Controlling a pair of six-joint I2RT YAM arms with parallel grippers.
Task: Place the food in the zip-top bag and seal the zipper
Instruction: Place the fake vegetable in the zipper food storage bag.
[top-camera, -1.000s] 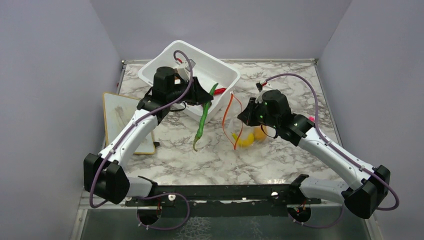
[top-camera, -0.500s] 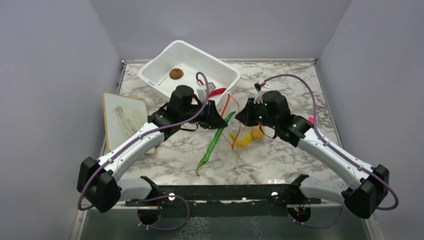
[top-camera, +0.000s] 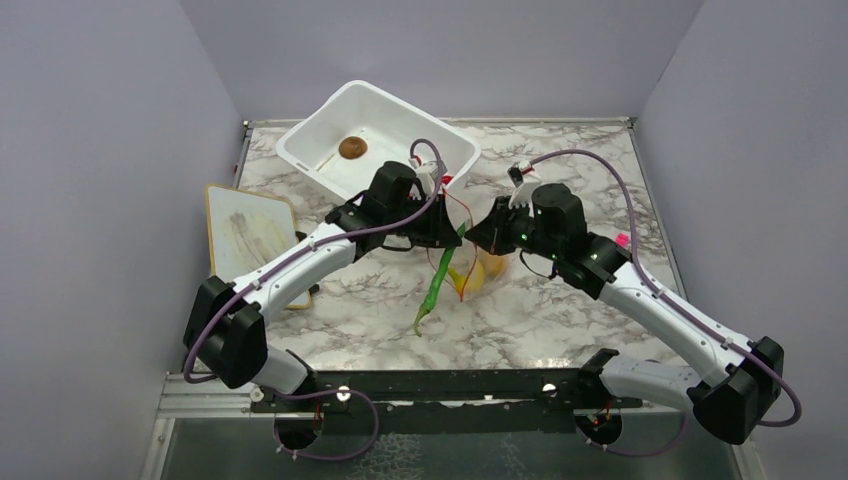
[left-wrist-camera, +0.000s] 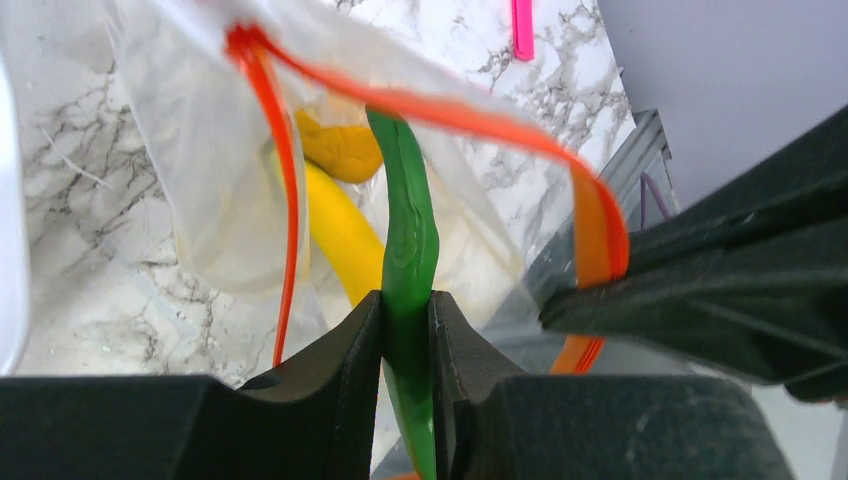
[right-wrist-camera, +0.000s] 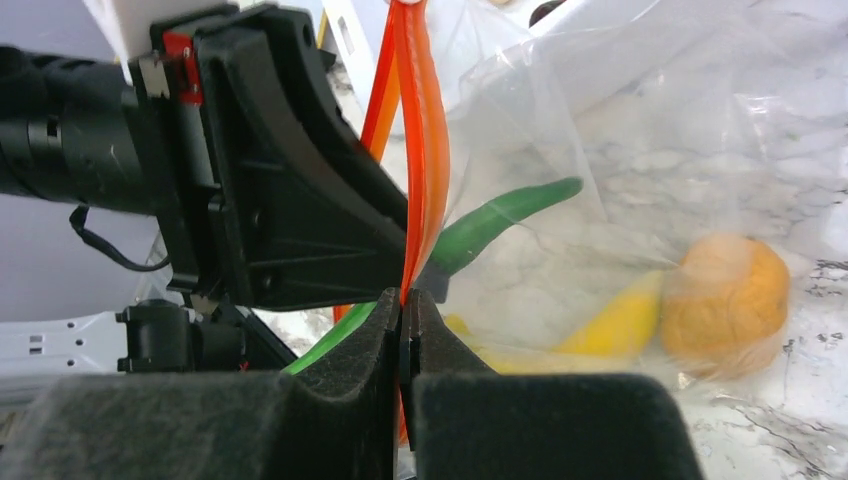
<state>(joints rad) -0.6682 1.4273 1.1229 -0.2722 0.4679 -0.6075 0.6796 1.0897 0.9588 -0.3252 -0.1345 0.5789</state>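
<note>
My left gripper is shut on the long green pod. The pod's far tip pokes into the open mouth of the clear zip-top bag, between the two sides of the orange-red zipper. The yellow banana and orange fruit lie inside the bag. My right gripper is shut on the zipper and holds the mouth up. In the top view the pod hangs down from the left gripper, next to the right gripper. A brown ball lies in the tub, and a red chili lies at its rim.
The white tub stands at the back, just behind the left arm. A flat beige board lies at the left edge. A small pink item lies at the right. The two grippers are almost touching over the bag.
My left arm has carried the green pod from the tub's edge rightward to the bag's mouth. My right gripper has kept hold of the zipper in nearly the same spot.
</note>
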